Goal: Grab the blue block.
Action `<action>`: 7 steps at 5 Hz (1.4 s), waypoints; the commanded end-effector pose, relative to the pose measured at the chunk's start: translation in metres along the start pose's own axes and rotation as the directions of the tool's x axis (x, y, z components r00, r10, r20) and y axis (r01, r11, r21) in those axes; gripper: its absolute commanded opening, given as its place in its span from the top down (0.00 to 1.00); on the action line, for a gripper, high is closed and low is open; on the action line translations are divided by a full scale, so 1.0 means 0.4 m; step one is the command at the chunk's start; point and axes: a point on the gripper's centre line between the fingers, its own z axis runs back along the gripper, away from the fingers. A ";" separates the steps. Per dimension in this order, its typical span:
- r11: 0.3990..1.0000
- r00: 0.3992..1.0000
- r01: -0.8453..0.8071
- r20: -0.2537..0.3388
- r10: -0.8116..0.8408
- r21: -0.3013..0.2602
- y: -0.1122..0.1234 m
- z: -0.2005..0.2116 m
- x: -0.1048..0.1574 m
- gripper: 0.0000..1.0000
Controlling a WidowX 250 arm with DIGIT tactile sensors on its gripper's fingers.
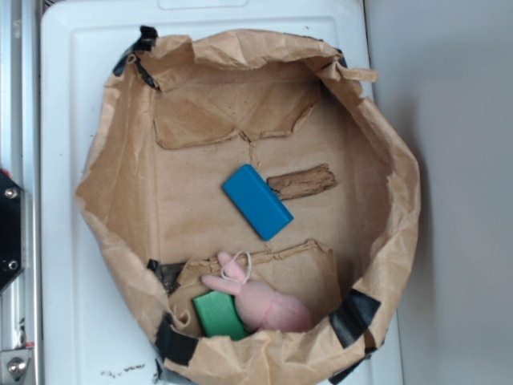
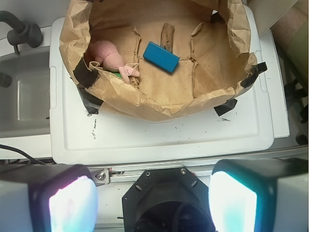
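Gripper (image 2: 153, 203) sits at the bottom of the wrist view, its two fingers (image 2: 63, 198) spread wide with nothing between them; it is not seen in the exterior view. It is well back from the work, over the near edge of the white plastic lid (image 2: 159, 135) and the metal rail below that edge. Ahead of it stands the brown paper bag (image 2: 145, 104), rolled down into an open nest and taped at the rim with black tape. The blue block (image 2: 161, 56) lies flat on the bag floor, well apart from the gripper, straight ahead in the wrist view and only slightly right of centre line. Its long axis runs diagonally, upper-left to lower-right in both views, so it is skewed to the line between the fingers. Judgement: the approach needs a long forward reach over the bag's near wall, then a wrist turn so the jaws close across the block's short side. The rough wood strip (image 2: 167, 36) lies just beyond the block, near one corner, perhaps touching. The pink plush toy (image 2: 110, 55) and green block (image 1: 218, 314) lie together, against the bag wall.
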 end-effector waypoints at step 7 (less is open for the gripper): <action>0.981 0.995 0.091 0.066 -0.081 -0.170 0.009 0.032 0.013 0.00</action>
